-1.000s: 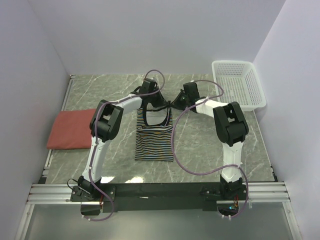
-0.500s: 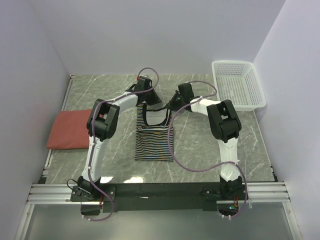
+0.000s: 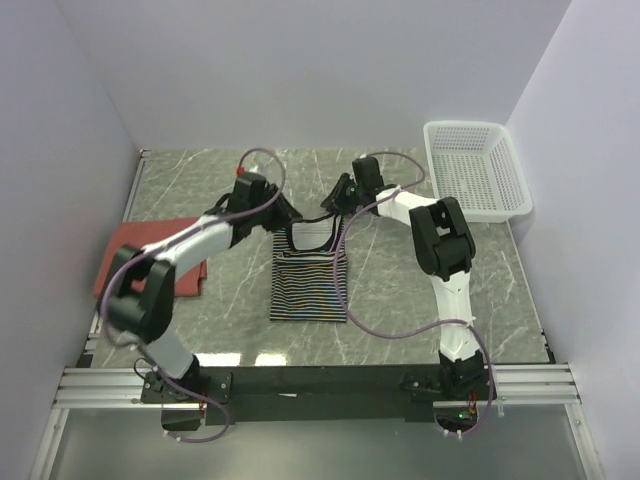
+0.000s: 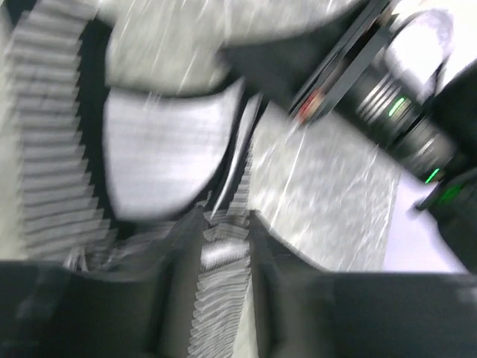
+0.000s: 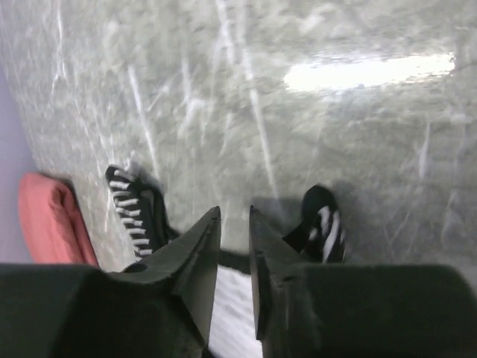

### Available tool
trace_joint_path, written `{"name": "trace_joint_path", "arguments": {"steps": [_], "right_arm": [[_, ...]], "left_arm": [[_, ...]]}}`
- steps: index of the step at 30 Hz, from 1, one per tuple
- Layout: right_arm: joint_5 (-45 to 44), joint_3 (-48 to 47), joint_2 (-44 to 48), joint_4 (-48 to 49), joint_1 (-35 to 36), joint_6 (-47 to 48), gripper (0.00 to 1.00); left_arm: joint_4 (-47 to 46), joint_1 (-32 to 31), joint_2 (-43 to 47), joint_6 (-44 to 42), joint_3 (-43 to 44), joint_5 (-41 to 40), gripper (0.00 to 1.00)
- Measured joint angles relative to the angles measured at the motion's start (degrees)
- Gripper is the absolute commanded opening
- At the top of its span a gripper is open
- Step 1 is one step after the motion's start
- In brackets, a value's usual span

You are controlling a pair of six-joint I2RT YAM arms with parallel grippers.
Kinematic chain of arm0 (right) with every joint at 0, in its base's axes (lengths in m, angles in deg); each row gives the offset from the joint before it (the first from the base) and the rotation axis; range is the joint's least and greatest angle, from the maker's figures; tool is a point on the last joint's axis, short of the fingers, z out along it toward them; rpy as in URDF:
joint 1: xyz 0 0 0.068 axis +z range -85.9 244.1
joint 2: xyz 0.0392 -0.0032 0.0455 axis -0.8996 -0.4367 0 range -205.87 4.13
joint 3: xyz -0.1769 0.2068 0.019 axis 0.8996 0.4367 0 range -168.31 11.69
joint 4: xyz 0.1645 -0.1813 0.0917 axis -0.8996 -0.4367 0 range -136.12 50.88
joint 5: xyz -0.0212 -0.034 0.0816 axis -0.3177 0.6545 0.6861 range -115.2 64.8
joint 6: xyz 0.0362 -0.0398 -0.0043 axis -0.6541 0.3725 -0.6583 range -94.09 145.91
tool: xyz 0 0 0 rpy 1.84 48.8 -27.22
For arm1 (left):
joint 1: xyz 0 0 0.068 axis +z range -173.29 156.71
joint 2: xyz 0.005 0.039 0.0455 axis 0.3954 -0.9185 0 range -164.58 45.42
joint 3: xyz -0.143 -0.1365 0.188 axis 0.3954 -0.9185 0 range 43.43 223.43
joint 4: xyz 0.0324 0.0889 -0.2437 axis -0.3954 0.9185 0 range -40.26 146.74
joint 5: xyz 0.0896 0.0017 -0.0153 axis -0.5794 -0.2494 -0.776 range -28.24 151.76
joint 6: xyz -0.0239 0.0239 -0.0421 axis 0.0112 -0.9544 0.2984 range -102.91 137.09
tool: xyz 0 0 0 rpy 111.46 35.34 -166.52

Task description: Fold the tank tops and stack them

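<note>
The black-and-white striped tank top (image 3: 308, 285) lies flat at the table's middle, with its straps at the far end. My left gripper (image 3: 284, 215) is at its far left strap. In the blurred left wrist view the gripper (image 4: 223, 216) is slightly open over striped cloth (image 4: 222, 261). My right gripper (image 3: 339, 204) is at the far right strap. Its jaws (image 5: 234, 211) stand nearly shut over the black trim, with strap ends (image 5: 325, 224) to either side. The brick-red top (image 3: 135, 262) lies folded at the left, partly under my left arm. It also shows in the right wrist view (image 5: 46, 216). The mustard-tan top is out of view.
A white mesh basket (image 3: 478, 168) stands at the back right corner. Pale walls close in the table on the left, back and right. Purple cables loop over both arms.
My left arm has swung its elbow out to the left and near, over the red top, and its gripper has drawn back left. The right gripper has edged left. The striped top's far end is stretched out.
</note>
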Motion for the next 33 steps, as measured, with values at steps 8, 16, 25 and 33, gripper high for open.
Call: {"name": "trace_joint_path", "arguments": {"steps": [8,16,25,33], "right_arm": [[-3.80,0.37,14.14,-8.02,0.00,5.51,0.45],[-10.01,26.64,46.82,-9.66,3.34,5.38,0.45],[-9.46,60.54,62.29,-13.57,16.33,-1.38,0.51],[-7.48,69.79,66.60,-9.31,21.57,-9.33,0.51]], "left_arm": [[6.71,-1.03,26.49,1.79,-22.77,-6.23,0.59],[15.32,-4.35,42.01,6.69,-36.30,-8.55,0.69],[16.83,-10.86,43.78,12.81,-43.36,-7.39,0.65],[13.99,-12.37,40.54,16.46,-45.31,-6.99,0.62]]}}
